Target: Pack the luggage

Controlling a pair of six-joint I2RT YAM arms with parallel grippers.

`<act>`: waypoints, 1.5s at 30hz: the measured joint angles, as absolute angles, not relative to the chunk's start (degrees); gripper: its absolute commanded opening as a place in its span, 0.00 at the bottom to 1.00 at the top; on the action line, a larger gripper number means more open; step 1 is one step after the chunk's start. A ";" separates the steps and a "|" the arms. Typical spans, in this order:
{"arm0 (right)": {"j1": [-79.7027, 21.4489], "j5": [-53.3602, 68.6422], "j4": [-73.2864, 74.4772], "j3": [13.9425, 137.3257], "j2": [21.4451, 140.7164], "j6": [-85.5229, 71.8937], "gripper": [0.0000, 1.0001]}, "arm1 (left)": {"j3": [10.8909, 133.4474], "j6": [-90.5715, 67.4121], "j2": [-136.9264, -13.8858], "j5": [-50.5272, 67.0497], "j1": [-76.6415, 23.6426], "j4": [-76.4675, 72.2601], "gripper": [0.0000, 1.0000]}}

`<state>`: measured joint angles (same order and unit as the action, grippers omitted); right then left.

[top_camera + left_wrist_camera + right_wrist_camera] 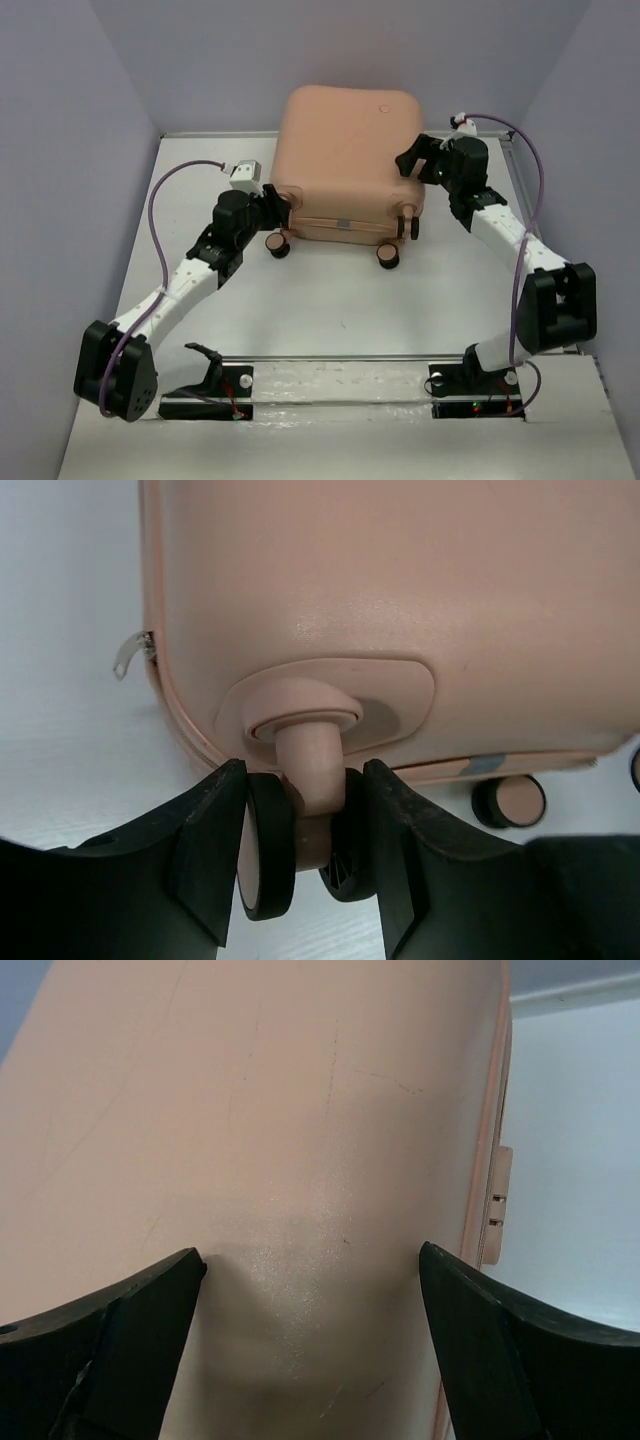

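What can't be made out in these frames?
- Inside of the luggage: every view, since it is closed.
- Hold of the left gripper on the wheel: top view, where its own wrist covers it.
- Whether the right gripper touches the luggage: right wrist view, too close to tell.

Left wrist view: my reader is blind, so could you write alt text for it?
Black jaws grip a twin caster wheel on the peach-pink luggage, which fills the upper middle and right of the frame. A second wheel shows at right, a metal tab at left.
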<state>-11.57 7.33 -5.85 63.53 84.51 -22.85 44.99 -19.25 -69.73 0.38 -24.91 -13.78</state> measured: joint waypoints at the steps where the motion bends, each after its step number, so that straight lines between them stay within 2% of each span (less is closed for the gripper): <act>1: -11.60 8.43 -6.20 64.99 86.11 -22.70 0.95 | 42.50 -20.84 -66.89 0.73 -25.12 -14.17 0.06; 7: -12.43 13.96 -3.88 69.73 88.25 -21.65 1.00 | 39.07 -26.52 -59.79 4.05 -25.76 -10.81 0.06; 11: -15.46 17.63 -0.10 67.40 79.50 -21.82 0.97 | 39.07 -28.82 -59.00 6.94 -25.26 -10.09 0.06; 13: -18.31 18.33 1.10 63.66 71.31 -21.39 0.79 | 39.07 -29.54 -58.52 9.08 -25.26 -9.54 0.06; 14: -19.38 18.63 1.17 60.53 65.69 -20.97 0.46 | 39.00 -29.93 -58.24 10.63 -25.10 -9.30 0.06; 15: -20.01 18.20 0.56 57.39 60.62 -20.91 0.32 | 38.92 -30.22 -57.95 11.55 -24.99 -9.13 0.06; 16: -19.99 17.04 -0.19 52.27 52.40 -20.49 0.19 | 38.85 -30.48 -57.74 12.29 -24.88 -8.99 0.06; 18: -19.64 14.96 -1.80 45.08 43.29 -20.95 0.07 | 38.50 -31.14 -56.73 13.58 -24.21 -8.38 0.06; 20: -19.31 13.10 -2.92 37.95 36.45 -21.93 0.07 | 37.87 -31.86 -55.46 14.87 -22.98 -7.40 0.06; 22: -19.20 11.70 -4.69 28.38 31.20 -23.49 0.15 | 37.82 -32.93 -54.70 17.12 -22.83 -7.99 0.06; 23: -19.20 10.79 -4.99 23.29 30.11 -24.71 0.20 | 37.82 -33.10 -54.63 17.45 -22.83 -8.12 0.06; 24: -19.20 10.20 -5.30 19.16 29.67 -25.58 0.31 | 37.82 -33.45 -54.43 18.33 -22.90 -8.49 0.06; 25: -19.20 9.30 -5.50 15.22 29.67 -26.59 0.36 | 37.82 -33.54 -54.43 18.68 -22.87 -8.69 0.06; 27: -19.20 8.10 -6.85 10.76 31.94 -27.90 0.47 | 37.82 -33.76 -54.48 19.53 -22.87 -8.78 0.06; 32: -18.37 6.17 -17.76 9.19 46.04 -28.60 0.52 | 37.82 -33.91 -54.48 20.34 -22.87 -8.73 0.06; 33: -17.82 6.20 -20.51 9.52 48.69 -28.51 0.53 | 37.82 -33.82 -54.48 20.29 -22.87 -8.62 0.18; 34: -17.10 6.24 -25.10 9.76 51.99 -28.51 0.53 | 37.82 -33.50 -54.43 20.03 -22.87 -8.03 0.47; 35: -16.53 6.24 -27.53 9.98 54.02 -28.56 0.53 | 37.82 -33.12 -54.28 19.77 -22.87 -7.53 0.47; 36: -15.70 6.31 -30.37 10.46 56.80 -28.62 0.54 | 37.82 -32.80 -53.98 19.38 -22.87 -6.46 0.73; 38: -14.28 6.72 -37.19 11.03 61.80 -28.73 0.54 | 37.82 -31.73 -52.51 18.15 -22.87 -3.42 0.92; 40: -13.04 7.33 -44.95 11.20 67.13 -28.69 0.54 | 37.82 -31.03 -50.89 17.47 -22.87 -0.99 0.96; 45: -12.34 9.52 -58.48 11.51 75.24 -27.55 0.52 | 37.80 -30.02 -48.07 17.43 -22.94 2.46 0.98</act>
<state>-12.34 9.52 -58.48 11.51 75.24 -27.55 37.80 -30.02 -48.07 17.43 -22.94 2.46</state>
